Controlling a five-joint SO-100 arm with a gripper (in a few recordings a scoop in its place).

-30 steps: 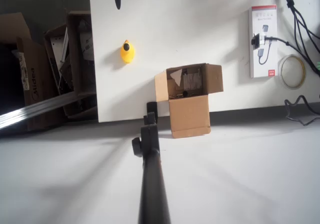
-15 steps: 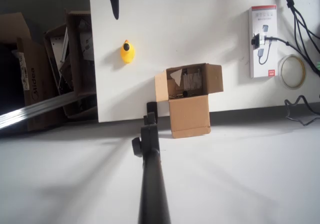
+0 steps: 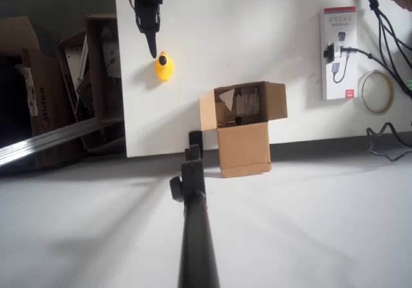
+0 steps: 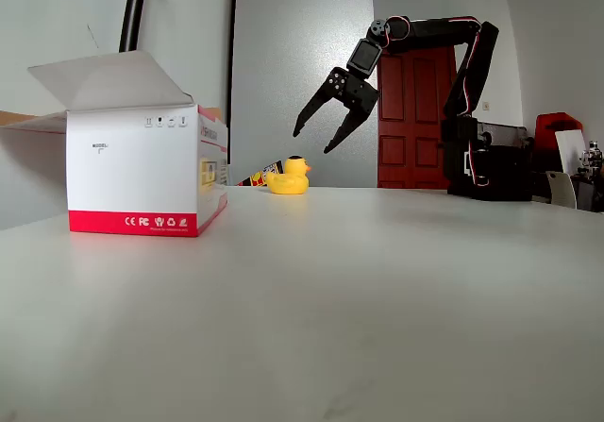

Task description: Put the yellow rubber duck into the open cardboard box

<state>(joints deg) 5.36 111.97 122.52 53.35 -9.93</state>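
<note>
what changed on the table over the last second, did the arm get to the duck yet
In the overhead view the gripper moved from the top edge down the picture toward the yellow rubber duck; its tip now lies just beside the duck's head. The fixed view shows its jaws open above the duck, so nothing is held yet. The duck, the open cardboard box and the white carton stayed put.

It looked like an office or lab workspace. A plain white table (image 3: pixel 257 43) held a boxed adapter package (image 3: pixel 339 53), cables (image 3: pixel 380 17) and a tape roll (image 3: pixel 376 91); beside the table stood storage cartons (image 3: pixel 38 101), behind it a red door (image 4: pixel 415 125).
</note>
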